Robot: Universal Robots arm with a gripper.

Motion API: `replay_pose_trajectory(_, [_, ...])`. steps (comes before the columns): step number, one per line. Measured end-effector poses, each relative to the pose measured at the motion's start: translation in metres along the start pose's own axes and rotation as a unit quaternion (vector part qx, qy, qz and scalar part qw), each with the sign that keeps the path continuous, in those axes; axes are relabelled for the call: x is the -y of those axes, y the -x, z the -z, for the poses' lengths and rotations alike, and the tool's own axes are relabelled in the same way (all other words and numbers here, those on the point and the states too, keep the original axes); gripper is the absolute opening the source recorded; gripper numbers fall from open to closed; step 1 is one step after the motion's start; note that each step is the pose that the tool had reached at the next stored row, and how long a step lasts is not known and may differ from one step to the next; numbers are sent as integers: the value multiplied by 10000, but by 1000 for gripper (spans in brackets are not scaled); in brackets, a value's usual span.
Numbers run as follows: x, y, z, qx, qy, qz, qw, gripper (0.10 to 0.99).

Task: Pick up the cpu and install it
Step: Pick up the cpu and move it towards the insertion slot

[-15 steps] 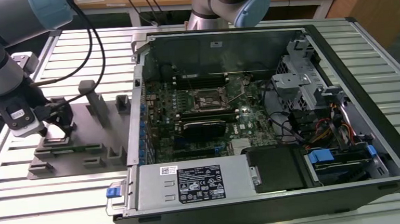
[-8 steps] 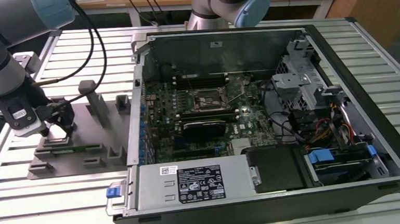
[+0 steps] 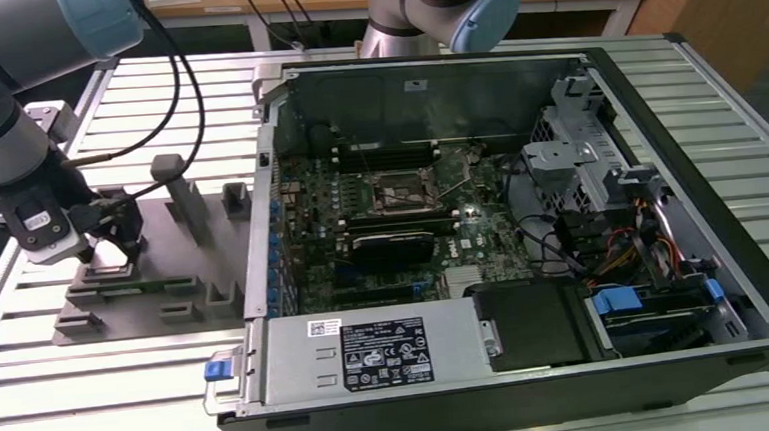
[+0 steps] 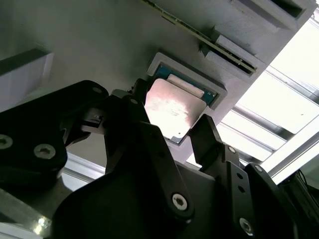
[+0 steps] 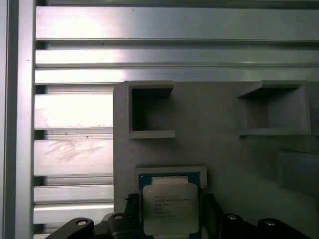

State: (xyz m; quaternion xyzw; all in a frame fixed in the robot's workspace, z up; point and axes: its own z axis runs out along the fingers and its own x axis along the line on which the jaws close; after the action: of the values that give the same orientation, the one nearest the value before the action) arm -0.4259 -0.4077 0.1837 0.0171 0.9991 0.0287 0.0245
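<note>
The slatted aluminium table (image 3: 696, 66) carries 2 things: a grey fixture tray (image 3: 138, 328) at the exterior view's left, an open computer case (image 3: 504, 414) at its right.

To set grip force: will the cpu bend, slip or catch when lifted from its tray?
Probably stiff: the cpu looks a flat metal-topped plate. Its shiny top may be slippery. It sits in a snug tray recess, so a tilted lift might catch.
</note>
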Motion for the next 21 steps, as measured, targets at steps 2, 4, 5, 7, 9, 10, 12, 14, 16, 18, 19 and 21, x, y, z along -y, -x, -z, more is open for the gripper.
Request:
replay_pose_trajectory(2, [0, -1, -1, 1, 5, -1, 10000, 616])
replay_pose_trajectory(4, [0, -1, -3, 1, 7, -1, 10000, 616])
replay_pose_trajectory(5, [0, -1, -8, 1, 7, -1, 10000, 616])
replay_pose_trajectory(7, [1, -2, -10, 0, 7, -1, 10000, 616])
replay_pose_trajectory(9, [1, -4, -10, -1, 6, 0, 10000, 616])
replay_pose_trajectory(10, [1, -9, -10, 0, 7, 0, 10000, 616])
replay_pose_trajectory(12, [1, -11, -10, 0, 7, 0, 10000, 616])
replay_pose_trajectory(14, [1, -12, -10, 0, 7, 0, 10000, 616])
replay_pose_trajectory(16, [1, -12, -10, 0, 7, 0, 10000, 616])
replay_pose_trajectory(18, [1, -13, -10, 0, 7, 0, 10000, 616])
replay_pose_trajectory(19, [1, -13, -10, 0, 7, 0, 10000, 616])
replay_pose_trajectory(21, [1, -13, -9, -1, 6, 0, 10000, 600])
